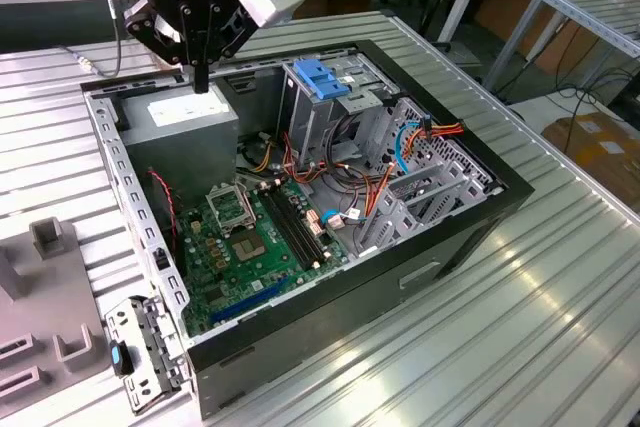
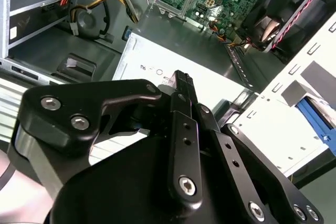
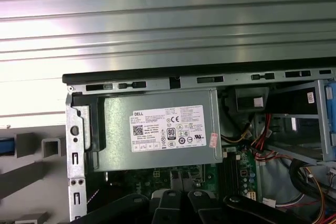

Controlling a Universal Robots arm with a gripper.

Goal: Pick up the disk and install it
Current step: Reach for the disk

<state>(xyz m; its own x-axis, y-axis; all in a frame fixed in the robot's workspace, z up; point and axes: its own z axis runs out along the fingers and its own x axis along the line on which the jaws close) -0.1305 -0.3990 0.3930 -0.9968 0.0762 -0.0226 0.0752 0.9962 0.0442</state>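
On the ribbed bench [image 1: 40,147] at the exterior view's left, a grey fixture [image 1: 60,297]; just beside it in the first wrist view, what may be the disk [image 3: 4,146], a blue sliver cut off at the frame edge, too little to be sure. Further right, the hand [image 1: 200,79], pinched narrow with nothing held, poised over the grey box [image 1: 185,117] with the white sticker, well apart from that sliver. Rightmost, the cage [image 1: 322,82] with the blue handle. Cannot tell the disk's long axis.

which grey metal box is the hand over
The large grey box with the white sticker; the hand hangs above it, while the cage with the blue handle stands aside.
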